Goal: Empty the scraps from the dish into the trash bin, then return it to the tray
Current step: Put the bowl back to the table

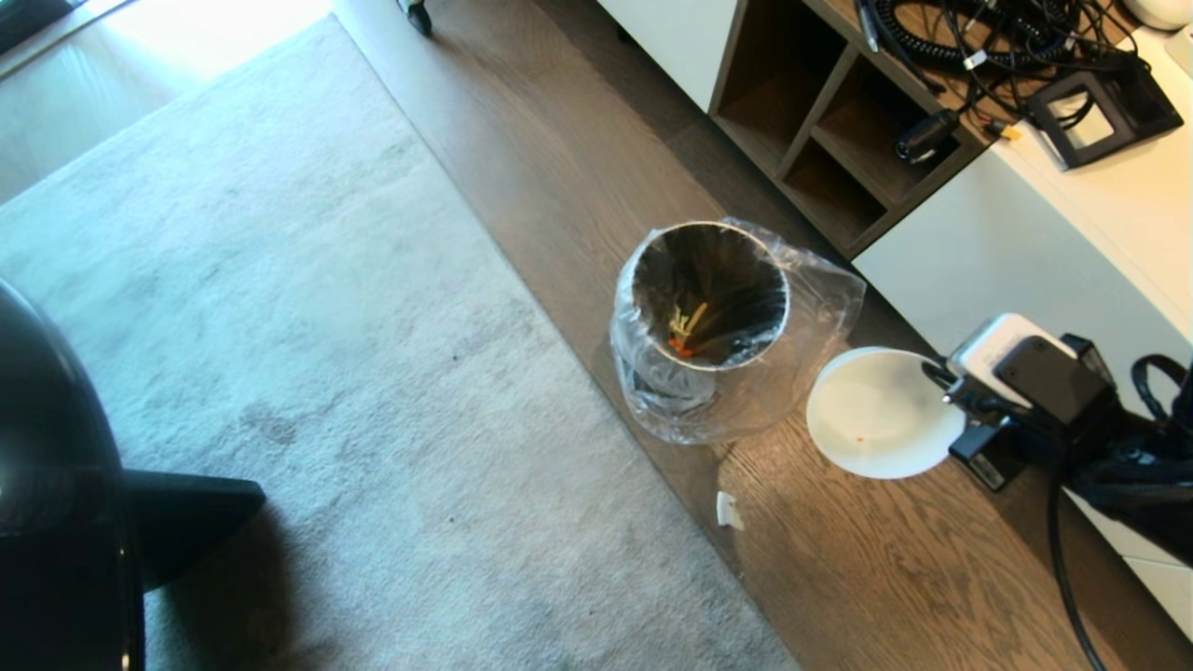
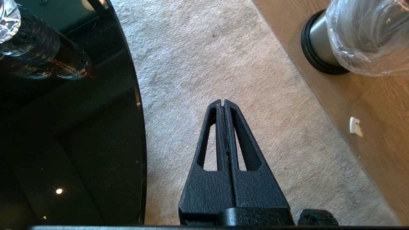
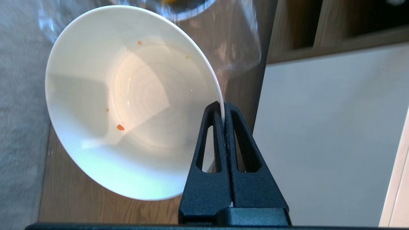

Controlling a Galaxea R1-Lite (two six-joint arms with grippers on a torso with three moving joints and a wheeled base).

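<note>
Okay, I'm pinching the dish [image 1: 876,415] by its rim with the right gripper [image 3: 222,110], just right of the trash bin [image 1: 708,294]; scraps [image 1: 685,331] lying inside, partly shadowed. Left gripper [image 2: 222,103] hanging pressed together.

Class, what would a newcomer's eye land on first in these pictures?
The white dish, pinched at its rim by the right gripper, hangs nearly empty over the wooden floor. Beside it stands the trash bin, yellow and orange scraps lying inside.
</note>
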